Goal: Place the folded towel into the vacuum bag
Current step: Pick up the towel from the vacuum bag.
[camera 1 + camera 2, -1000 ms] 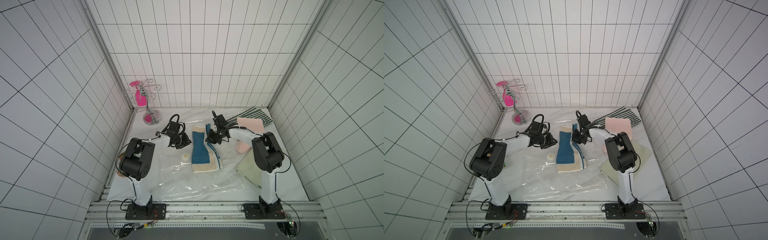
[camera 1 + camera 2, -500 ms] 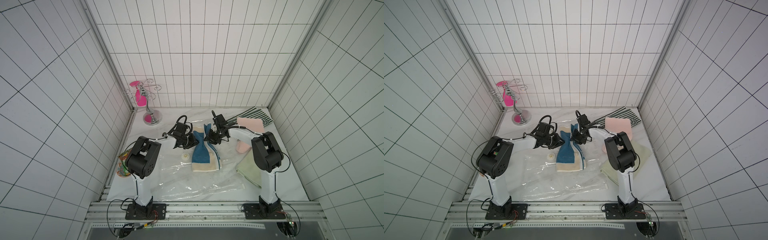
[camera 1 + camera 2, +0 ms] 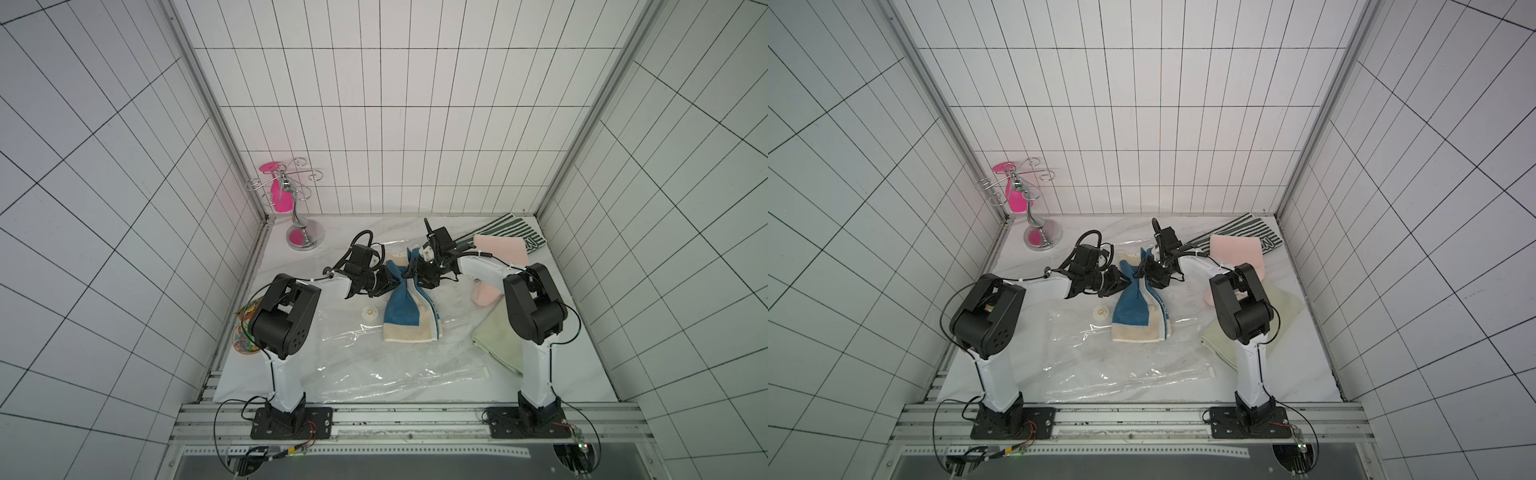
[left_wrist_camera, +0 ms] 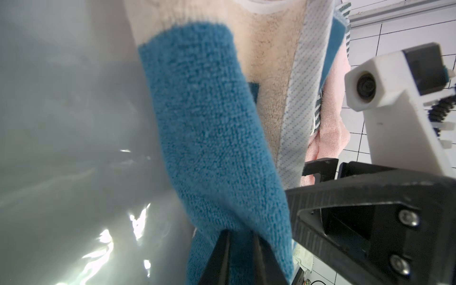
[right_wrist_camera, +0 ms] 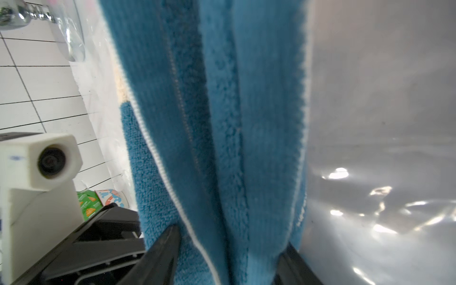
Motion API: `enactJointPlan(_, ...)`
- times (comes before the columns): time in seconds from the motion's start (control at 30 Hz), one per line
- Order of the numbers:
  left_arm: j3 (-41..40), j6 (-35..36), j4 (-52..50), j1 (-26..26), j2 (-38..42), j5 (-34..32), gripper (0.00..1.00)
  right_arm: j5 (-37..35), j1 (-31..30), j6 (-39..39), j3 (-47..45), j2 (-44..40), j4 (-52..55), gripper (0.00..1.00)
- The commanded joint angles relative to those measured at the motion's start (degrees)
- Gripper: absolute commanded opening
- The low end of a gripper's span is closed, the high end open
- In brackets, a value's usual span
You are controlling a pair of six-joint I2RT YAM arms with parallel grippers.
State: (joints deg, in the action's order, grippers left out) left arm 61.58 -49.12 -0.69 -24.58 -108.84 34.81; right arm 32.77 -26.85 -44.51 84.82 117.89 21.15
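Change noted: a second ago my left gripper (image 3: 388, 279) stood apart from the folded towel (image 3: 409, 309). It is now clamped on the towel's blue middle, and the cloth is drawn in to a narrow waist there. My right gripper (image 3: 413, 270), which had the far end pinched, has spread its jaws. In the right wrist view they stand on either side of the folds and the pile between them is not squeezed, so I judge that side released.

Meaning for the task: the hold has passed from right to left. The towel's near end rests flat over the vacuum bag (image 3: 374, 365), just beside the round white valve (image 3: 370, 312). Its far end is gathered up between my two grippers. I cannot tell whether any of the towel lies under the bag's upper film, so I rate the placement as unfinished.

Surface: the white marbled tabletop (image 3: 561, 374) carries the crinkled clear bag across its middle. A pink cloth (image 3: 500, 249), a striped cloth (image 3: 511, 226) and a pale green cloth (image 3: 496, 336) lie on my right. A snack packet (image 3: 243, 332) lies at the left edge and a chrome stand (image 3: 303, 232) is in the far left corner.

Room: white tiled walls (image 3: 374, 145) on three sides.
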Motion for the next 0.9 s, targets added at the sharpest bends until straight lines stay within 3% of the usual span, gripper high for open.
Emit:
enactJointPlan(0.0, 0.94, -0.46, 3.16, -0.56, -0.98, 3.32, 0.20, 4.57, -0.29, 1.53, 1.39, -0.80, -2.09, 0.63)
enactJointPlan(0.33, 4.34, -0.10, 2.59, -0.65, -2.23, 3.43, 0.20, 2.03, -1.34, 8.44, 5.53, 2.40, 7.70, 0.67)
enactJointPlan(0.47, 5.15, 0.25, 1.97, -0.65, -3.15, 3.56, 0.20, -2.60, -2.93, 14.01, 8.87, 3.67, 15.37, 0.68)
enactJointPlan(0.63, 5.50, 0.70, 1.26, -0.65, -3.66, 3.34, 0.20, -4.82, -3.87, 15.86, 9.12, 3.58, 16.87, 0.69)
enactJointPlan(0.87, 4.00, 1.12, 2.40, -0.29, -1.64, 3.22, 0.20, 1.53, -2.93, 13.84, 6.59, 1.82, 11.34, 0.73)
